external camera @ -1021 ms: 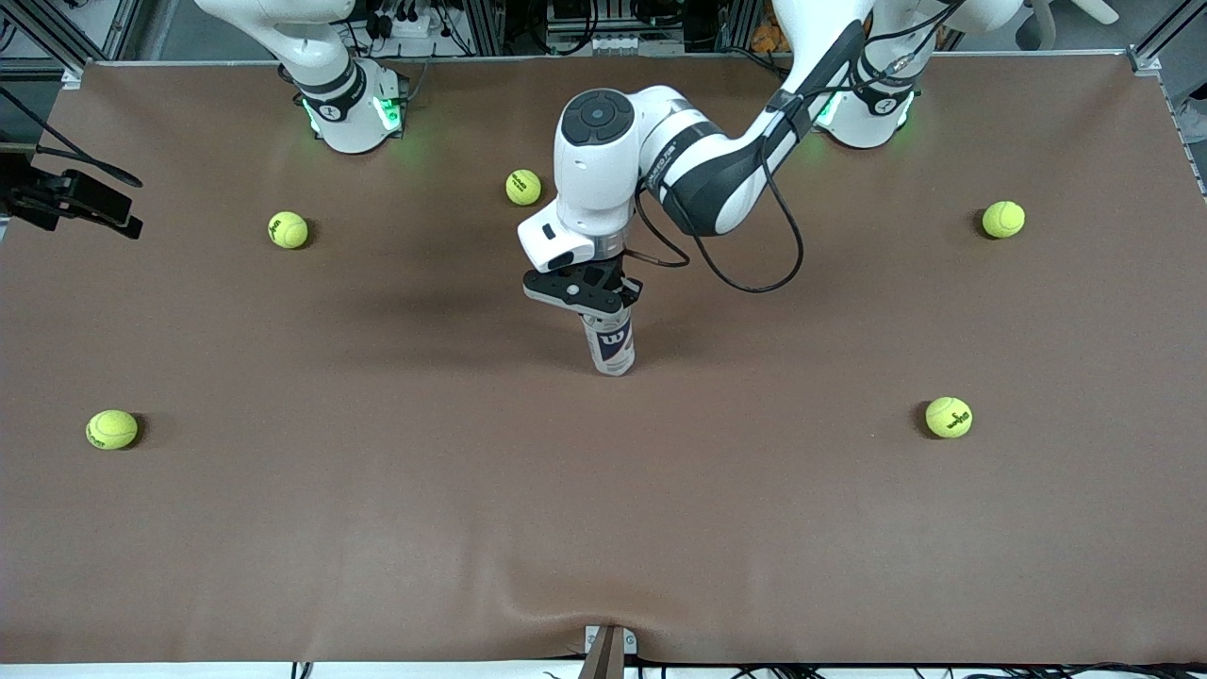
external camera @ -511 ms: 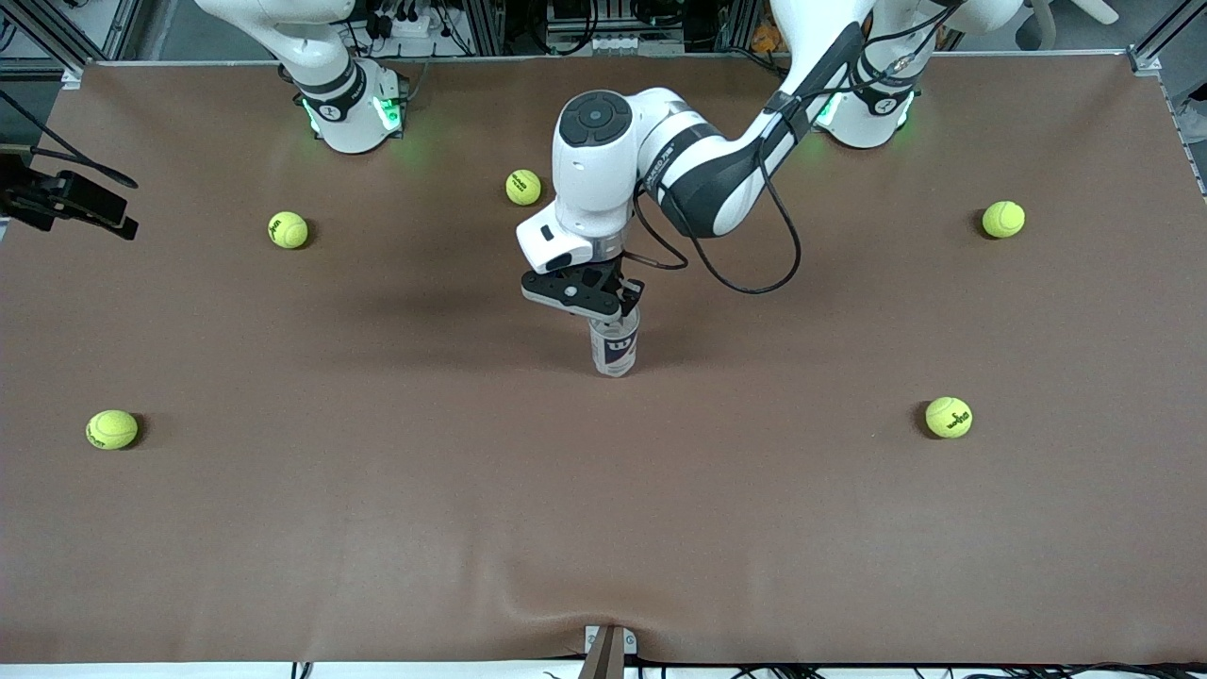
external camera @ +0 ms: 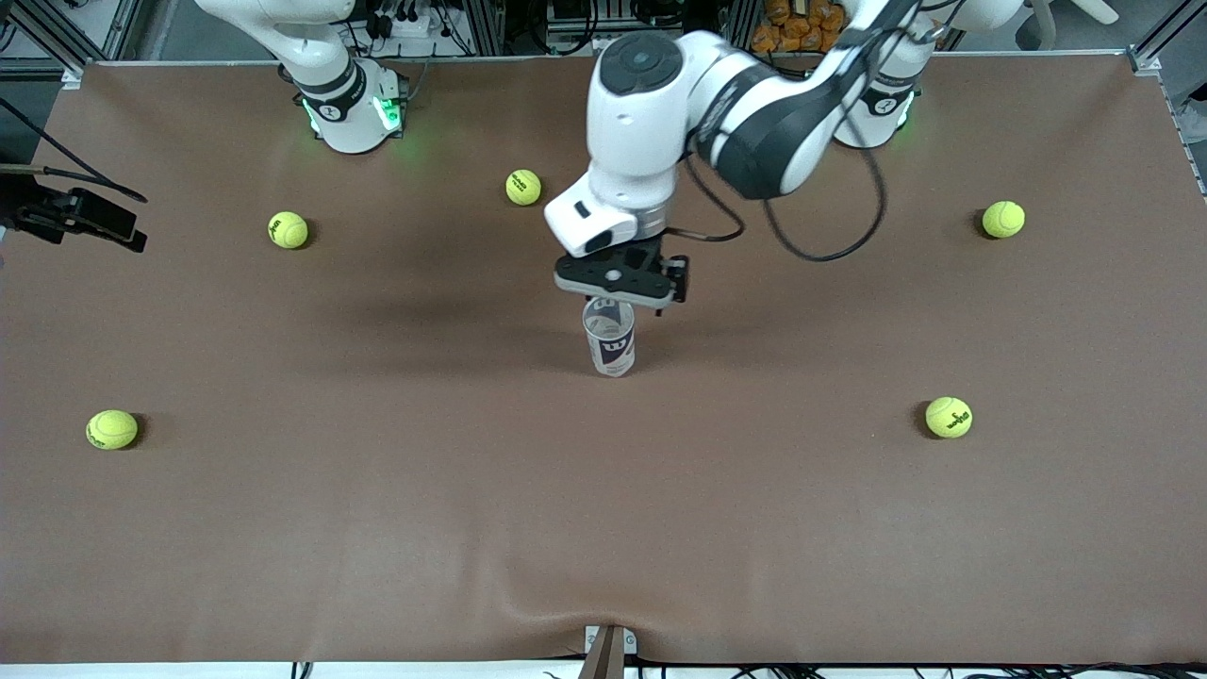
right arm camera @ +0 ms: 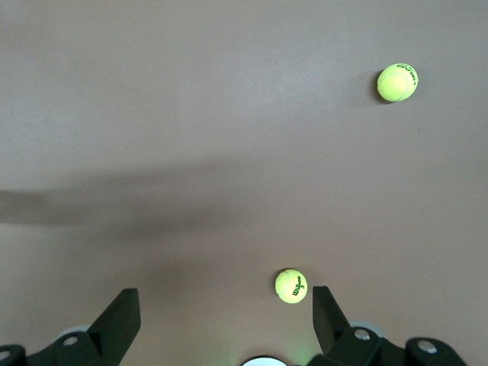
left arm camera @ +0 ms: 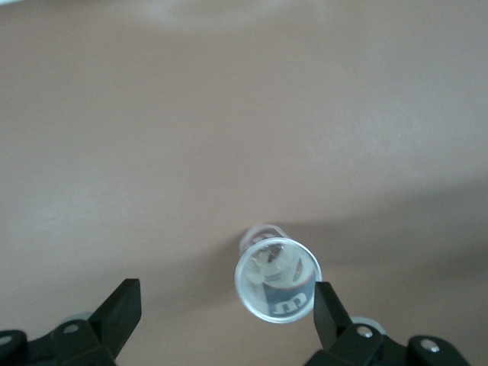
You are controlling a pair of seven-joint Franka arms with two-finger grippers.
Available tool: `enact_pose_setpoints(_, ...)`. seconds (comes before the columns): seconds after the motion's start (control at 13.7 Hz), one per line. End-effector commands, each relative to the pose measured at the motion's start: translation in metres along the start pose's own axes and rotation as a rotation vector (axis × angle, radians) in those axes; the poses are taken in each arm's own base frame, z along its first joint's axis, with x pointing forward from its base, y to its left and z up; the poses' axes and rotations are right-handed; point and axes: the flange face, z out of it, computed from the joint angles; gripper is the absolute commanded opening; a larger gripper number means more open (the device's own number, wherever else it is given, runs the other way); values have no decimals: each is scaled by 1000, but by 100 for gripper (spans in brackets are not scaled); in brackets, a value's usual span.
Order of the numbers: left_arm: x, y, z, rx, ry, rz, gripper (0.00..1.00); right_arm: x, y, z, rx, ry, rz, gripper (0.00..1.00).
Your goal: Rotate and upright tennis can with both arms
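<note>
Clear-plastic tennis can stands upright under the left gripper, jaws apart; the right gripper waits, jaws apart.

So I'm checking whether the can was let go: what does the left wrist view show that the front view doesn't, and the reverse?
Left wrist view only: straight down the can's open mouth, between the spread fingers and touching neither.

Front view only: the can's upright side with its label, the left gripper over it, five balls, and the right gripper waiting at the right arm's end of the table.

Both: the standing can, the open left gripper, the brown table.
</note>
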Motion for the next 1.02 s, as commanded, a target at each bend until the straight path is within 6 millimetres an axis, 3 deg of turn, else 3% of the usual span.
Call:
enact_pose_setpoints(0.0,9,-65,-67,10,1,-94,100,-1,4,-6,-1,13,6,100)
enact_pose_setpoints(0.36,14,-204,-136,68,-79,-71,100,-1,5,-9,0,18,9,100)
enact_pose_setpoints(0.51,8,-247,-142,74,-141,-107,100,-2,5,-8,-1,15,9,100)
enact_pose_setpoints(0.8,-15,-303,-149,8,-183,-214,100,-4,6,-15,-1,28,9,100)
enact_pose_setpoints(0.95,-25,-317,-142,4,-194,-245,100,-3,7,-15,-1,27,11,100)
